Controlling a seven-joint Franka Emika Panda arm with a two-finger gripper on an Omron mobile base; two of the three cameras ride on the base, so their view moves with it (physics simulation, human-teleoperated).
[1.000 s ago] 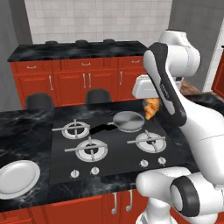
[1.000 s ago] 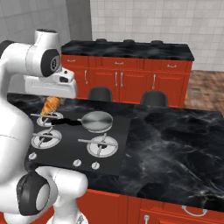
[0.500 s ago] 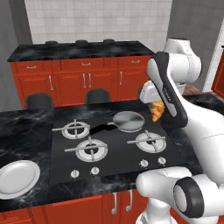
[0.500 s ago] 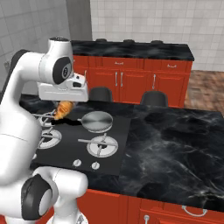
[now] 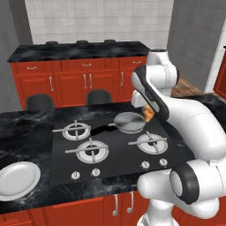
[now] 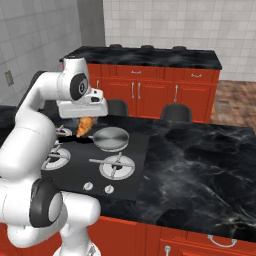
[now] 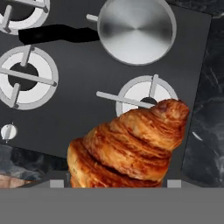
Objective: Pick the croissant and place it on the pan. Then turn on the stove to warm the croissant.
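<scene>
The golden croissant [image 6: 84, 126] hangs in my gripper [image 6: 83, 122], which is shut on it a little above the stove [image 6: 75, 165]. In the hand view the croissant [image 7: 129, 148] looms large at the bottom, over a silver burner [image 7: 146, 98]. The grey pan [image 7: 136, 30] lies beyond it with nothing inside, its black handle [image 7: 57, 34] pointing left. From the right base the pan [image 6: 111, 138] sits just right of the croissant. In the left base view my arm partly hides the croissant [image 5: 149, 114] beside the pan [image 5: 129, 122].
Small silver knobs [image 5: 95, 171] line the front edge of the stove [image 5: 110, 152]. A round white plate [image 5: 16, 178] lies on the black marble counter at the front left. Two dark stool backs [image 5: 98, 96] stand behind the counter, with red cabinets [image 5: 84, 81] beyond.
My arm has swung over the stove with the croissant in its grip, bringing it from beyond the handle's end to just beside the pan. The pan and plate have not moved.
</scene>
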